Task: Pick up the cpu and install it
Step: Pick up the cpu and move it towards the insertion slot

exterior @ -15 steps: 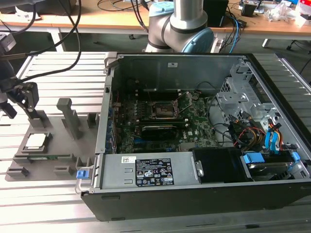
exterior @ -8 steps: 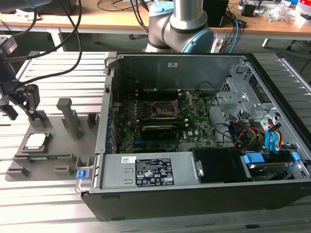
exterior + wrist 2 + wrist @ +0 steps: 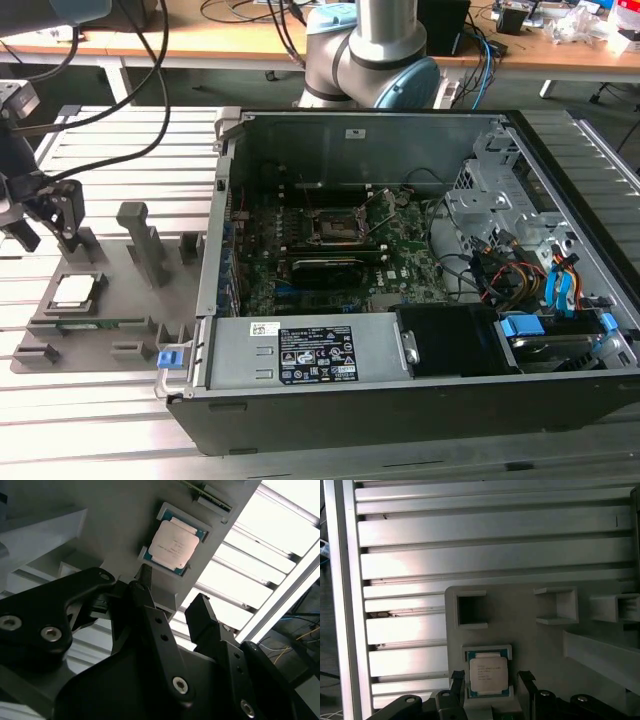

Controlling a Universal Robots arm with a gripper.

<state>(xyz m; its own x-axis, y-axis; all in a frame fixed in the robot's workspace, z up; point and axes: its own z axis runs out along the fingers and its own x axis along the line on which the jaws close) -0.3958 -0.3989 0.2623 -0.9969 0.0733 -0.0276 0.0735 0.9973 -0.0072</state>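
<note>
Here, the jaws stand open and clear above the cpu [image 3: 488,675], which lies flat in a recess of the grey holder tray [image 3: 120,290] on the tabletop [image 3: 100,420], at the exterior view's left of the computer case [image 3: 400,410]. The chip sits straight ahead, centred between them.

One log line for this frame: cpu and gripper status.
cpu: in tray recess, not held | gripper: open, poised over cpu | case: open

The small, square, silvery-topped cpu [image 3: 173,544] lies in a grey plastic tray's [image 3: 115,510] recess, just below the black gripper [image 3: 172,597], whose fingers stand apart, empty.
</note>
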